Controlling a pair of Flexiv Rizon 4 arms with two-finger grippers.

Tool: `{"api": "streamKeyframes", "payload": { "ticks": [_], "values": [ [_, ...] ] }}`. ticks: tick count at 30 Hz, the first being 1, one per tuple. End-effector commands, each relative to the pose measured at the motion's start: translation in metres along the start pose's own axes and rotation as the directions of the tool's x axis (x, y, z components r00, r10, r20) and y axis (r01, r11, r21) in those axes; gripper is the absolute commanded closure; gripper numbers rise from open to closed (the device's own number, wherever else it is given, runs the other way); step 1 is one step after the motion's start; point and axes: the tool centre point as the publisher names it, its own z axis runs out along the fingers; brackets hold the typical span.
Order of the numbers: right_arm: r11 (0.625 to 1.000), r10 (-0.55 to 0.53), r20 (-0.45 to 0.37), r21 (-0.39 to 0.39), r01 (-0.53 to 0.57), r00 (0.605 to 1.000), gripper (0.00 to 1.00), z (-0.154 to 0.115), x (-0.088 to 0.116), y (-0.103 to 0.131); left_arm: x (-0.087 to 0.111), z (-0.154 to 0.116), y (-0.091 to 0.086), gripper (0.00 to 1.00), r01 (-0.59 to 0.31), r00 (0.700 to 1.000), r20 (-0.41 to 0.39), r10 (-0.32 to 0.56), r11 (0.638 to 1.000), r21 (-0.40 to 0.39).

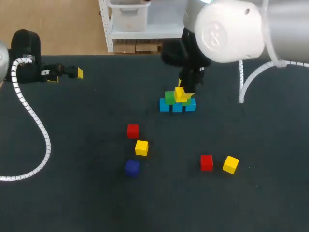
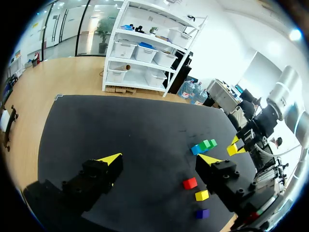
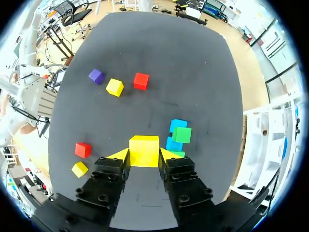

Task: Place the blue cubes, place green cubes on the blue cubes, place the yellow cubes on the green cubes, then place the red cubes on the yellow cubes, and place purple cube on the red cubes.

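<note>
A row of blue cubes (image 1: 176, 106) lies at the table's middle back, with green cubes (image 1: 170, 97) on top. My right gripper (image 1: 182, 93) hangs over this stack, shut on a yellow cube (image 1: 181, 94). In the right wrist view the yellow cube (image 3: 144, 151) sits between the fingers of the right gripper (image 3: 144, 155), just beside and above the green cubes (image 3: 182, 134) and blue cubes (image 3: 176, 125). My left gripper (image 1: 72, 72) is open and empty at the far left; in its own view, the left gripper (image 2: 160, 159) faces the stack (image 2: 203, 144) from afar.
Loose cubes lie on the dark mat nearer the front: a red cube (image 1: 133, 130), a yellow cube (image 1: 141, 147) and a purple cube (image 1: 131, 167) left of centre, another red cube (image 1: 206, 162) and yellow cube (image 1: 231, 164) to the right.
</note>
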Motion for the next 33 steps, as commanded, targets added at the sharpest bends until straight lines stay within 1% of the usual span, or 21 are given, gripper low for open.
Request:
{"api": "streamKeyframes", "payload": {
  "ticks": [1,13,33],
  "values": [
    [1.0,0.007,-0.009,-0.024,-0.008,1.0,1.0,0.008,0.002,-0.011,0.001,0.0,0.002,0.0,-0.002,1.0,0.006,0.002,1.0,0.011],
    [0.997,0.065,-0.044,-0.043,-0.067,0.997,1.0,0.033,0.002,-0.035,0.001,0.0,0.002,0.0,-0.002,1.0,0.006,0.002,1.0,0.011],
    [0.994,0.104,-0.081,-0.022,-0.106,0.991,1.0,0.041,0.008,-0.049,0.001,0.0,0.002,0.0,-0.002,1.0,0.006,0.002,1.0,0.011]
  ]
}}
